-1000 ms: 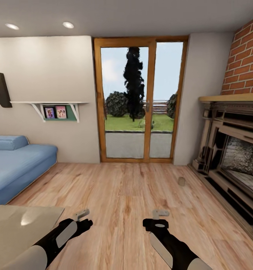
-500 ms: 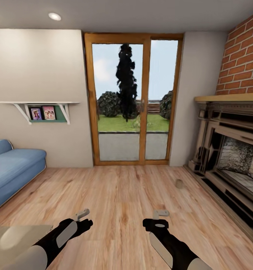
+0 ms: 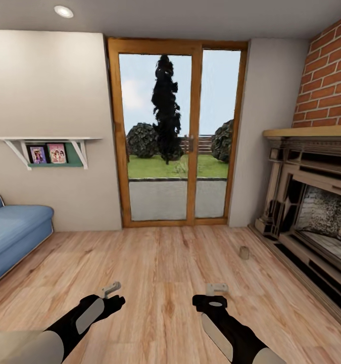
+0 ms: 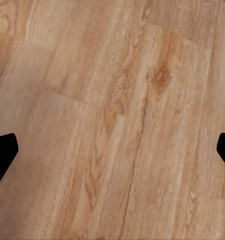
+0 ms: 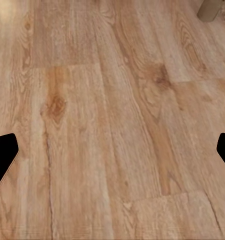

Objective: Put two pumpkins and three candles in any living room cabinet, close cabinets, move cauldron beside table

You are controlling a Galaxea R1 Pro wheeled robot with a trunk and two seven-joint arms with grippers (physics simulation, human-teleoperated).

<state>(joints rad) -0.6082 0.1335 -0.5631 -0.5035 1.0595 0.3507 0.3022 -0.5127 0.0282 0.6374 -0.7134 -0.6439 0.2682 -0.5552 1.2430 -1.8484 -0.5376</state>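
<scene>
While your left gripper [image 3: 111, 290] and right gripper [image 3: 216, 288] hang spread and empty, a candle [image 3: 244, 252] stands right of center.

Grey-beige candle [image 3: 244, 252] upright on floor

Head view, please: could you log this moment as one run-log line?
phase: in transit | candle: on floor near fireplace | left claw: open, empty | right claw: open, empty
</scene>
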